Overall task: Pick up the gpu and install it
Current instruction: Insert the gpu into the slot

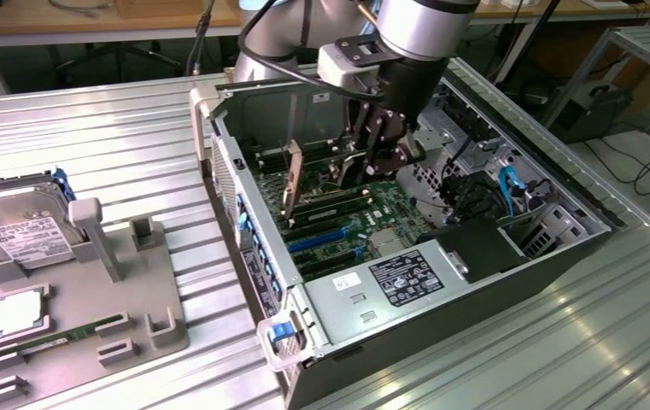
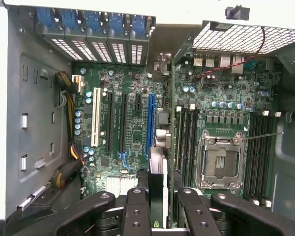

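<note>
— What do we have in the exterior view?
— Our gripper is deep inside the open computer case, low over the motherboard, well apart from the grey tray at the exterior view's left
— And in the wrist view?
— We see the fingers clamped on the gpu. It stands edge-on between them, in line with the long blue slot; whether it touches the slot we cannot tell

Silver arm; black cable; black, screw-studded end effector
</note>
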Motion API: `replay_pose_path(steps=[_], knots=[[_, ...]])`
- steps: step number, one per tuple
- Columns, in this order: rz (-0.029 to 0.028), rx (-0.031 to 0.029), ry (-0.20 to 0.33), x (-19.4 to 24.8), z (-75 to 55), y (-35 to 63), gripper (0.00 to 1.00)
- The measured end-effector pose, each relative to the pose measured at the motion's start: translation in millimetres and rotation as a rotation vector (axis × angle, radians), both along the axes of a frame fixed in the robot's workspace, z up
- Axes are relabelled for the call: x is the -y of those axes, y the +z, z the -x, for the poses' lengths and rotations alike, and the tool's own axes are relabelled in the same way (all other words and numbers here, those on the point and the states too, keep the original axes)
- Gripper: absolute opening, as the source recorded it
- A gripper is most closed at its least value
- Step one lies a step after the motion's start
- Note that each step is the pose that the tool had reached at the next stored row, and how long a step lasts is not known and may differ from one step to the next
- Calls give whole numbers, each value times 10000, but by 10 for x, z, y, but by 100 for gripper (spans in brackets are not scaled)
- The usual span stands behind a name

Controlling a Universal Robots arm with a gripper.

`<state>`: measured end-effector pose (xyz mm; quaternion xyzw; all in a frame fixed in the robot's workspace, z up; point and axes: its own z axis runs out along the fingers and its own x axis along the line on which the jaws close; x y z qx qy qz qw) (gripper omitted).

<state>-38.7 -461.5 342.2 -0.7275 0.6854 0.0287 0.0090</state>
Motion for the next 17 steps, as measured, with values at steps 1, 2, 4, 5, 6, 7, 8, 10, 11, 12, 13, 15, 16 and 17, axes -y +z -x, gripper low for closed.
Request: replay_pose_path(steps=[1, 2, 4, 5, 6, 7, 8, 10, 11, 12, 13, 15, 16, 17], knots=[[-2, 1, -9, 0, 0, -7, 27], [2, -1, -24, 0, 0, -15, 27], [3, 0, -111, 0, 3, -30, 27], [4, 0, -223, 0, 3, -43, 27], [5, -1, -386, 0, 3, -59, 27], [6, -2, -570, 0, 3, -78, 27], [9, -2, -571, 0, 3, -78, 27], [6, -1, -571, 0, 3, -80, 27], [6, -1, -571, 0, 3, -81, 27], [5, -1, -571, 0, 3, -81, 27], [4, 0, -571, 0, 3, -81, 27], [5, -1, -571, 0, 3, -83, 27], [4, 0, -571, 0, 3, -85, 27], [5, -1, -571, 0, 3, -86, 27]])
